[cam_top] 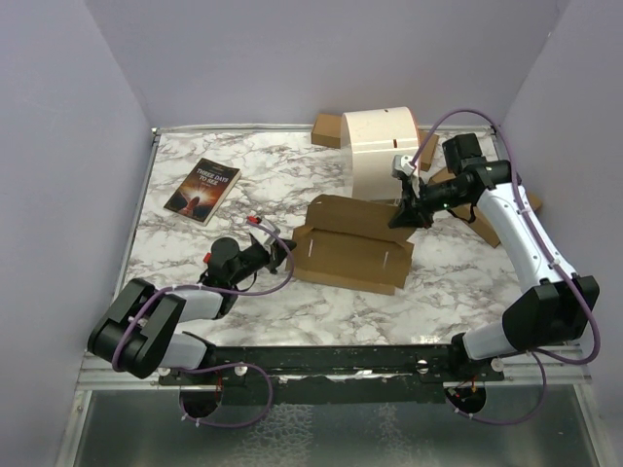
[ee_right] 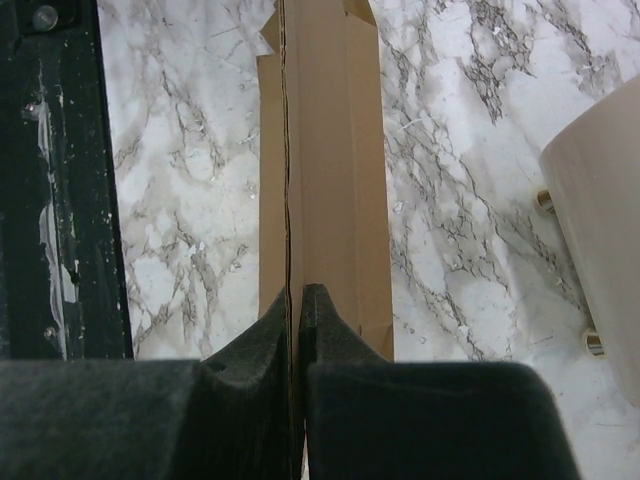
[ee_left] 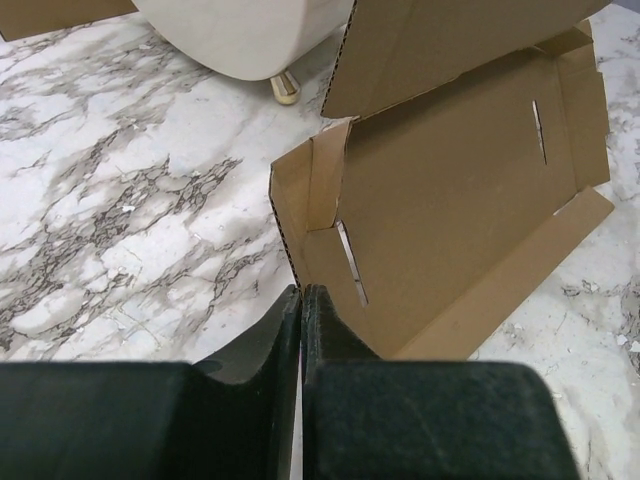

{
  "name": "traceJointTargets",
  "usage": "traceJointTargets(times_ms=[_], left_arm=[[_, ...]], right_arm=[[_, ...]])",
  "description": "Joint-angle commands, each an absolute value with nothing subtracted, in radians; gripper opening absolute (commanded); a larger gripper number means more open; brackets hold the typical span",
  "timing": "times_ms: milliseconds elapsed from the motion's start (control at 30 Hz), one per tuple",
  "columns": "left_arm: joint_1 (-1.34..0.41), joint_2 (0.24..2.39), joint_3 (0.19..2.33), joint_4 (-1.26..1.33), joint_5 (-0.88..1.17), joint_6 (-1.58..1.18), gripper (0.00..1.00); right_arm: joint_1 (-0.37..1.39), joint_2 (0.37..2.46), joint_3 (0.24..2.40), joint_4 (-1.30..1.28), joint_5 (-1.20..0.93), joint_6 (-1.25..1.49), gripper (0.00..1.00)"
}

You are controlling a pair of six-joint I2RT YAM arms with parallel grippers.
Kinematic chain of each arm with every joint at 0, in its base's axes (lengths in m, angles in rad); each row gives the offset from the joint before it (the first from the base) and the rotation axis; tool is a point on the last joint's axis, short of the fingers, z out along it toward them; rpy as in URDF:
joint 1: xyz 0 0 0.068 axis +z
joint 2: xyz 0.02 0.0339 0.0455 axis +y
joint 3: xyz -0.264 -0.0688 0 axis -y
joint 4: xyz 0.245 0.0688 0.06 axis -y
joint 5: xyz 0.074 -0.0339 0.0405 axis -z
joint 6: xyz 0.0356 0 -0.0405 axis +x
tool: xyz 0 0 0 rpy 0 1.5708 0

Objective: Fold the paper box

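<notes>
Left arm pose: lies low over the counter [cam_top: 175, 258], forearm stretched from the near-left base towards the left end of the paper box [cam_top: 350, 248].
Right arm pose: rises from the near-right base, elbow high at the right, wrist folded back and down onto the box's rear flap.
Arms: two.
Paper box: one, mid-counter, open and flat-bottomed; front wall and left end wall up, rear flap raised; two slits in the floor panel.
Book [cam_top: 202, 190]: one, flat at the left rear, well apart from the box.
White arched object [cam_top: 384, 151]: one, behind the box, on small brass feet.
Brown cardboard pieces [cam_top: 329, 129]: at least two, one at the back, others behind the right arm; partly hidden, full count unclear.
Left tool [ee_left: 302, 292]: pads nearly pressed together, hairline slit only; tips on the near corner of the end wall, whose corrugated edge runs into the slit.
Right tool [ee_right: 297, 290]: pressed tight, pinching the rear flap edge-on; the cardboard edge passes straight between the pads.
</notes>
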State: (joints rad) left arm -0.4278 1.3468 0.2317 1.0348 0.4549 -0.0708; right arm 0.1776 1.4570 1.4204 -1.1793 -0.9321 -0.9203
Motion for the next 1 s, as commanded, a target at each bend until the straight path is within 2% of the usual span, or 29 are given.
traceJointTargets(times_ms=[0, 333, 567, 767, 967], left_arm=[[-0.431, 1.341, 0.236, 1.043, 0.452, -0.075, 0.01], [-0.431, 1.421, 0.256, 1.168, 0.458, -0.016, 0.0], [-0.433, 1.477, 0.158, 1.406, 0.508, 0.018, 0.0], [-0.433, 1.498, 0.122, 1.471, 0.544, 0.049, 0.0], [-0.434, 1.477, 0.126, 1.446, 0.552, 0.064, 0.0]], right_arm=[[0.181, 1.422, 1.434, -1.224, -0.931, -0.921, 0.01], [0.181, 1.465, 1.558, -1.241, -1.018, -0.873, 0.01], [0.181, 1.462, 1.499, -1.111, -0.908, -0.774, 0.01], [0.181, 1.454, 1.489, -1.067, -0.896, -0.776, 0.12], [0.181, 1.487, 1.491, -1.082, -0.932, -0.804, 0.13]])
